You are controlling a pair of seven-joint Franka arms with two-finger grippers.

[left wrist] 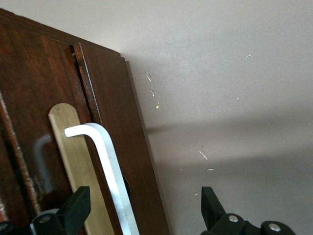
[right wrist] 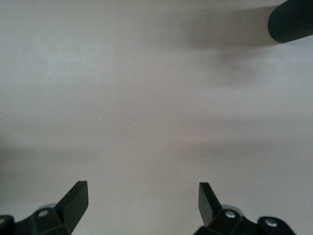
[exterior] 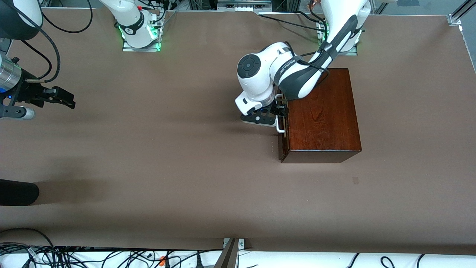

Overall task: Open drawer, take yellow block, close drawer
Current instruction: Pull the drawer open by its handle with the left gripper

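Left arm wrist link (exterior: 293, 69), above the mahogany box (exterior: 323, 111): small pale lettering along the grey band; a brand mark by its look, too small to read.
Box, table, other arm: no readable text, number or sign.

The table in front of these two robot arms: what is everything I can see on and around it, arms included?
table: one, brown, spanning the whole front view.
wooden box: one, glossy mahogany, on the table toward the left arm's end.
drawer: one, dark reddish-brown front, in the box's side that faces the right arm's end; looks shut or barely open.
handle: one, white U-shaped bar, on the drawer front.
yellow block: none in view.
cables: many, black, along the table edge nearest the front camera.
left gripper: one, black, open, fingers straddling the handle.
right gripper: one, black, open, waiting over bare table at the right arm's end.
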